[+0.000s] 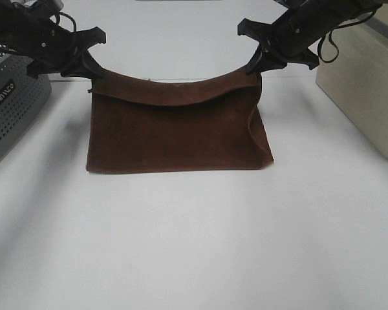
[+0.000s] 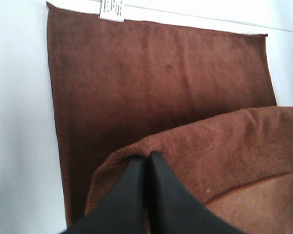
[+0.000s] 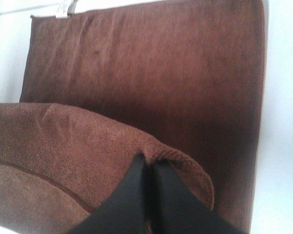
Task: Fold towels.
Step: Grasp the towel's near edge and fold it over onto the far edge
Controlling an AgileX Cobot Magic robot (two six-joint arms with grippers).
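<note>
The dark reddish-brown towel (image 1: 178, 135) lies on the white table with its near edge lifted. My left gripper (image 1: 90, 72) is shut on the near left corner, and my right gripper (image 1: 257, 66) is shut on the near right corner. The raised edge sags between them. In the left wrist view the shut fingers (image 2: 136, 185) pinch a fold of towel (image 2: 151, 83), and a small white tag (image 2: 112, 9) shows on the flat edge. In the right wrist view the shut fingers (image 3: 141, 190) pinch the towel (image 3: 151, 63) too, with the tag (image 3: 64, 8) at the far edge.
A grey perforated basket (image 1: 10, 106) stands at the left edge. A beige box (image 1: 365, 84) stands at the right. The white table (image 1: 194, 245) stretches open in front of the towel.
</note>
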